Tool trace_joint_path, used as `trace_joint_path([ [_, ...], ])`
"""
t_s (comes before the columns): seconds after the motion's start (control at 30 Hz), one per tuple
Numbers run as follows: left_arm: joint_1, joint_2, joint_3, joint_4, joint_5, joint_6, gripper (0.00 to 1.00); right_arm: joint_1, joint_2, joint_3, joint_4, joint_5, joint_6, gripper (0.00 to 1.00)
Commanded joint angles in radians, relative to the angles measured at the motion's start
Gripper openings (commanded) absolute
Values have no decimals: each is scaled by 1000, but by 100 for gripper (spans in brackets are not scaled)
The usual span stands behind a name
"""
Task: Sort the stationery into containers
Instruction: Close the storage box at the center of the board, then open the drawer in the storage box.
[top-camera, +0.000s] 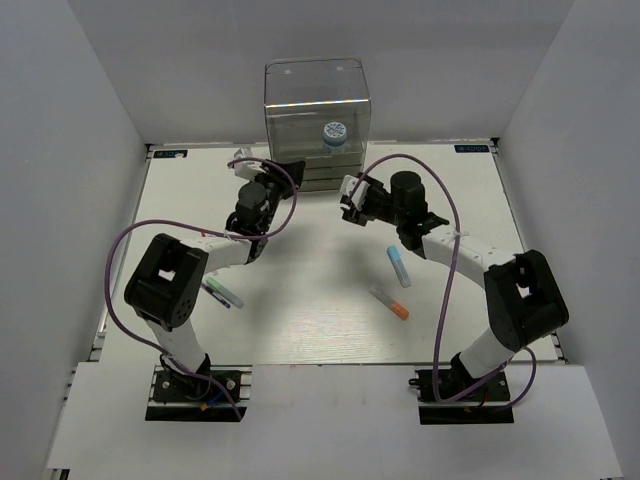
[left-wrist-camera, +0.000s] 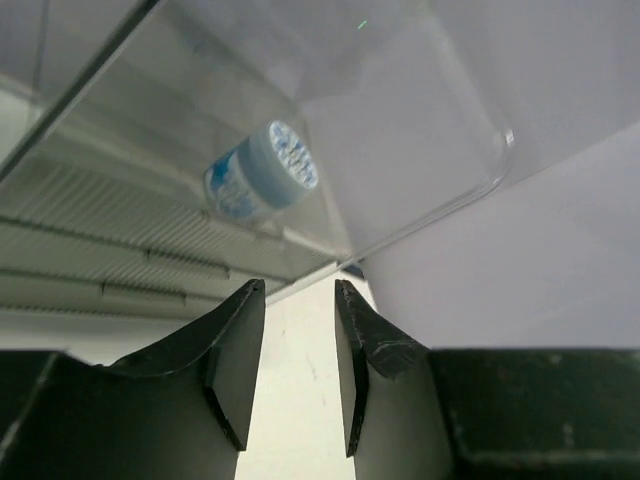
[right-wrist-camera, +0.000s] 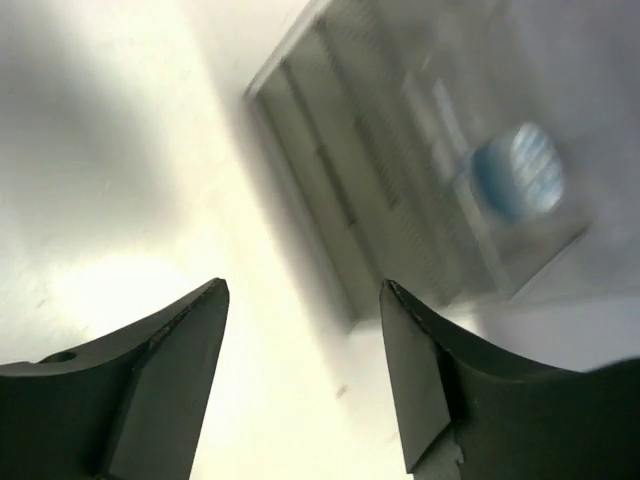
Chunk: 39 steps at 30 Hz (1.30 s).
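Note:
The clear plastic cabinet (top-camera: 317, 122) stands at the table's far middle, with shallow drawers (top-camera: 318, 172) low down. The blue-and-white patterned roll (top-camera: 333, 134) lies inside it, above the drawers; it also shows in the left wrist view (left-wrist-camera: 262, 171) and blurred in the right wrist view (right-wrist-camera: 517, 172). My left gripper (top-camera: 262, 168) is open and empty just left of the cabinet's front. My right gripper (top-camera: 349, 197) is open and empty just right of the drawers. The light-blue-ended tube (top-camera: 399, 267) and the orange-capped tube (top-camera: 389, 302) lie on the table right of centre. A green-and-white tube and a dark pen (top-camera: 221, 293) lie by the left arm.
White walls (top-camera: 90, 150) enclose the table on the left, back and right. Purple cables (top-camera: 445, 260) loop off both arms. The drawer fronts (right-wrist-camera: 330, 180) show closed in the right wrist view.

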Motion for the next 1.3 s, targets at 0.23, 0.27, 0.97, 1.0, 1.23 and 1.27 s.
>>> trace_joint_path([
  [0.23, -17, 106, 120, -244, 32, -89, 63, -79, -41, 46, -268, 95, 402, 61],
  [0.27, -17, 124, 135, -254, 41, -98, 65, -85, -41, 47, -293, 84, 413, 53],
  [0.97, -6, 362, 300, -135, -80, -273, 69, -177, -92, -26, -391, -97, 416, 10],
  [1.0, -6, 362, 284, -120, -80, -285, 66, -174, -92, -32, -391, -95, 413, 10],
  [1.23, -6, 380, 247, -52, -80, -339, 59, -177, -101, -55, -389, -97, 403, 10],
  [1.27, -6, 380, 260, -64, -80, -350, 59, -180, -101, -57, -389, -95, 403, 10],
])
